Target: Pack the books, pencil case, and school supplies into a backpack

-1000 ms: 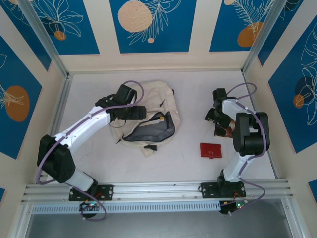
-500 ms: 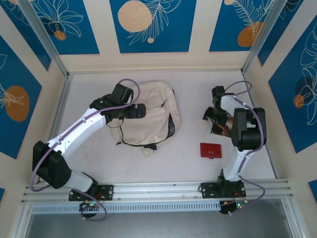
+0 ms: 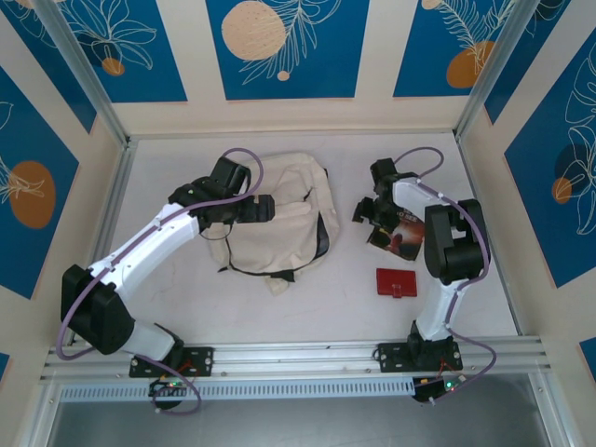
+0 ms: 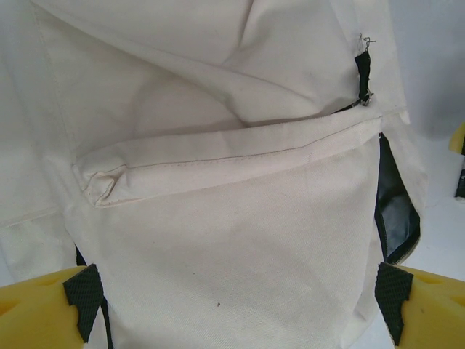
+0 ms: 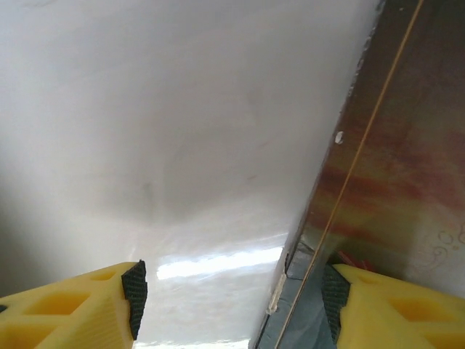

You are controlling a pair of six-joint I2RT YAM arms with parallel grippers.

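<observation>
Backpack: cream-white fabric backpack (image 3: 284, 200) lies flat on the table, left of centre and toward the far side; a dark strip of its opening shows along its right edge.
Backpack, close up: in the left wrist view the backpack (image 4: 218, 240) shows a stitched pocket flap (image 4: 232, 156) running across it, with a black zipper (image 4: 363, 80) at the flap's right end.
Book: the dark brown book (image 3: 405, 235) lies right of the backpack and well apart from it, just beside the right arm's wrist.
Book, close up: in the right wrist view the dark brown book (image 5: 392, 167) runs along the right side, with its edge close to the right-hand finger.
Pencil case: small dark-red pencil case (image 3: 396, 282) lies flat on the table, nearer than the book and apart from it.
Left gripper: the left gripper (image 3: 268, 209) is over the backpack's left part; left gripper (image 4: 236, 305) jaws spread wide, holding nothing.
Right gripper: the right gripper (image 3: 371, 216) is over the book's left edge; right gripper (image 5: 232, 298) jaws apart, bare table under the left finger, nothing gripped.
Table: white table (image 3: 307, 307), bare between the things.
</observation>
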